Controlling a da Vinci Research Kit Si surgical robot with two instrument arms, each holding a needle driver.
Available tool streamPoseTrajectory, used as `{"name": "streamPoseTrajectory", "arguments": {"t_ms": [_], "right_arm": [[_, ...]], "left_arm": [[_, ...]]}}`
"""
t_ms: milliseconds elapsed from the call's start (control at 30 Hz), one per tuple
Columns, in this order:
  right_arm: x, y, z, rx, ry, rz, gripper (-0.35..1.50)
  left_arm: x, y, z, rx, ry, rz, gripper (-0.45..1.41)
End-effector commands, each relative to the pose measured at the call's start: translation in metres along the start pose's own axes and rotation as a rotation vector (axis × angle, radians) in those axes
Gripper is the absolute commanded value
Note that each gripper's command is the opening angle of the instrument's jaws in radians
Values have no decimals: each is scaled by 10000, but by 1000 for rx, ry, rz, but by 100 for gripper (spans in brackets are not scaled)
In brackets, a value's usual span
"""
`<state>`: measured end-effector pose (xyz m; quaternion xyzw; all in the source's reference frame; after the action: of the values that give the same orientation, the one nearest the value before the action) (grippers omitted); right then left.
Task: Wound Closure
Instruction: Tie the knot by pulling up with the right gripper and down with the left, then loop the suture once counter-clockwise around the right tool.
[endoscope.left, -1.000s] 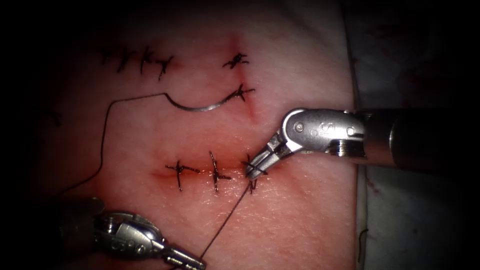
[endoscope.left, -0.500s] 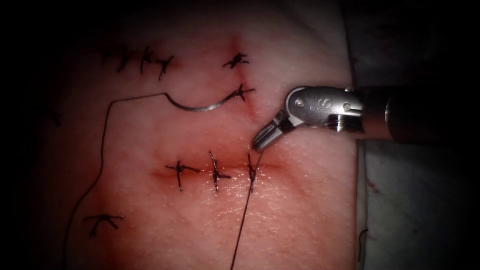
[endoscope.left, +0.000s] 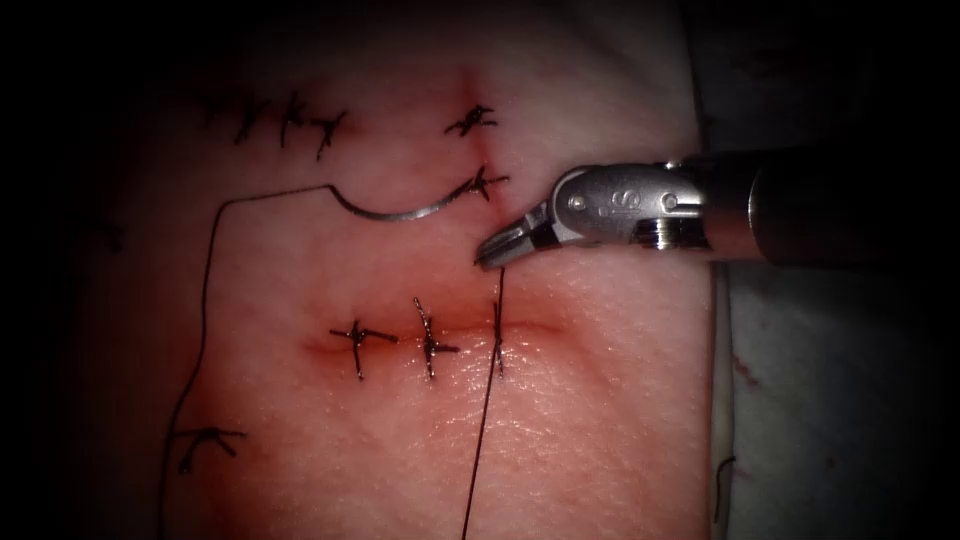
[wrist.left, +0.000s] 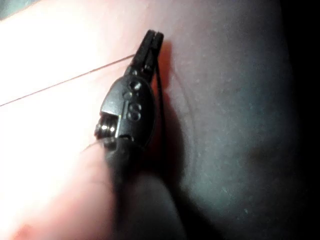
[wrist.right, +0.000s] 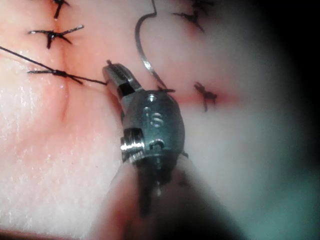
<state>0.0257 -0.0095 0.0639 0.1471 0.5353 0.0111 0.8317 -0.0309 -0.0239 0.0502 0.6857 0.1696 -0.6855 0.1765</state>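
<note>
My right tool (endoscope.left: 488, 256) (wrist.right: 111, 69) hovers just above the cut (endoscope.left: 540, 328), jaws shut on a short thread end that rises from the third stitch (endoscope.left: 497, 340). From that stitch the long thread (endoscope.left: 480, 440) runs straight down toward the near edge. My left tool (wrist.left: 152, 36) has its jaws shut on this thread (wrist.left: 65, 82) near their tip. The curved needle (endoscope.left: 400, 214) (wrist.right: 142, 55) lies free on the tissue (endoscope.left: 600, 430) beyond the cut, held by neither tool and not in the tissue. Its own thread (endoscope.left: 205, 300) trails left and down.
Two tied stitches (endoscope.left: 358, 340) (endoscope.left: 430, 342) cross the cut left of the third. Older stitches sit at the far left (endoscope.left: 285, 122), above the needle tip (endoscope.left: 472, 122) (endoscope.left: 483, 185) and at the near left (endoscope.left: 205, 440). The tissue's edge (endoscope.left: 716, 400) runs down the right.
The right tool has lifted up and left from the third stitch, drawing the short thread end taut. The left tool has withdrawn past the endoscope view's near edge, and the long thread now runs straighter.
</note>
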Motion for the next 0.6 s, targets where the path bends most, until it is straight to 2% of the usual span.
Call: {"name": "streamPoseTrajectory", "arguments": {"t_ms": [33,133,167,200,233,267,300,333,433,500,567,600], "right_arm": [[1,4,9,5,2,-4,-35],[4,0,10,-8,49,-5,-35],[6,-3,11,-28,84,59,-35],[8,-6,11,-47,114,76,-10],[8,-6,11,-47,114,76,-10],[10,-8,11,-62,139,98,41],[12,-10,10,-79,166,114,83],[15,-12,9,-102,204,128,108],[22,-13,0,-149,302,178,126],[26,-12,-7,-174,330,192,128],[34,-7,-20,-245,358,237,128],[34,-7,-20,-245,358,237,128]], "left_arm": [[-6,-4,5,-3,8,0,-45],[-2,-15,-1,21,-6,-15,-45],[3,-28,-10,41,-17,2,-45],[7,-37,-16,56,-28,15,-45],[7,-37,-16,56,-28,15,-45],[10,-44,-22,68,-35,23,-45],[13,-52,-28,80,-43,31,-45],[17,-60,-35,87,-50,38,-45],[27,-91,-59,134,-88,77,-45],[34,-112,-75,161,-119,105,-45],[43,-140,-97,185,-150,141,-45],[43,-140,-97,185,-150,141,-45]]}}
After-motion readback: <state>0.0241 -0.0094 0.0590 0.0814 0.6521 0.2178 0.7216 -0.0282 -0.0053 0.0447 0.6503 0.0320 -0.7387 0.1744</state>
